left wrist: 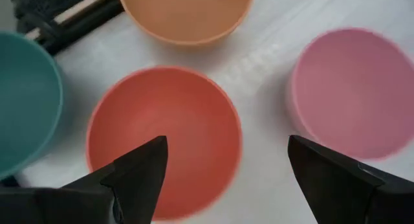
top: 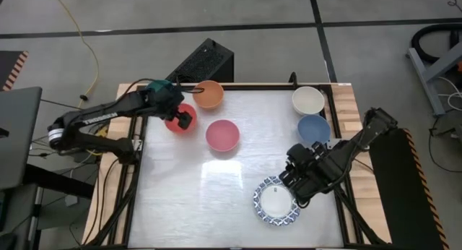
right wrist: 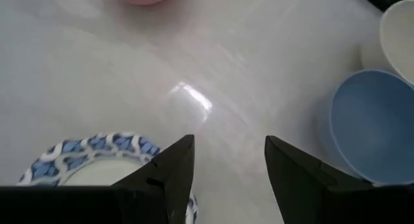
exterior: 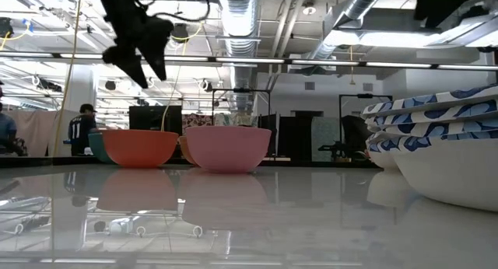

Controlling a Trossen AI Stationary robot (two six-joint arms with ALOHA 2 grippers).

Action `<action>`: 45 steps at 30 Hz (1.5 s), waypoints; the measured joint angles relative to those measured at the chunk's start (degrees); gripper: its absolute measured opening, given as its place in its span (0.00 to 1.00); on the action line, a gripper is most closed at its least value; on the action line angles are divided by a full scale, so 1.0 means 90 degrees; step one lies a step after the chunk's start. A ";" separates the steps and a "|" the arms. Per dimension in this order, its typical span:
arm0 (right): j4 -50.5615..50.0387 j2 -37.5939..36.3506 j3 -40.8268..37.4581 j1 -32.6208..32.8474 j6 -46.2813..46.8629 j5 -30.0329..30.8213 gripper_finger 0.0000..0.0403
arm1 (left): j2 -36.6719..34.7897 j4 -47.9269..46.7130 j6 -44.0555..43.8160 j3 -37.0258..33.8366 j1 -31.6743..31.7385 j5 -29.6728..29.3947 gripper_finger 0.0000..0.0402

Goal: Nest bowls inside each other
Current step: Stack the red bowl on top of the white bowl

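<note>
Left tool (top: 182, 118) hovered over the red bowl (top: 175, 120) near the counter's (top: 216, 199) far left corner, fingers (left wrist: 139, 172) spread wide and pinching nothing. Teal bowl (left wrist: 22, 107) sat just beside the red one at the counter edge; orange bowl (top: 209, 95) stood near it on the far side, pink bowl (top: 222, 135) near it toward the middle. All four stood apart, upright, none nested. Right tool (top: 292, 183) hung at the near right, over the rim of the patterned bowl stack (top: 275, 201), fingers (right wrist: 171, 169) spread, holding nothing. Blue bowl (top: 313, 128) and cream bowl (top: 308, 100) stood close together at the far right; contact between them could not be told
</note>
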 joint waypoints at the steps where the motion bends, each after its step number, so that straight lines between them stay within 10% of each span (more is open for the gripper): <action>1: -0.0004 -0.0010 -0.0001 -0.0053 0.0017 0.0000 0.51 | 0.0107 0.0027 0.0140 0.0002 0.0092 0.0045 0.77; 24: 0.0016 -0.0911 0.0004 -0.0761 -0.0946 0.0516 0.51 | 0.1676 0.0358 0.4018 0.0318 0.1448 -0.0165 0.77; 45: 0.0076 -0.0781 0.0004 -0.1041 -0.1282 0.0462 0.51 | 0.2380 0.0453 0.4992 0.0311 0.2275 0.1041 0.77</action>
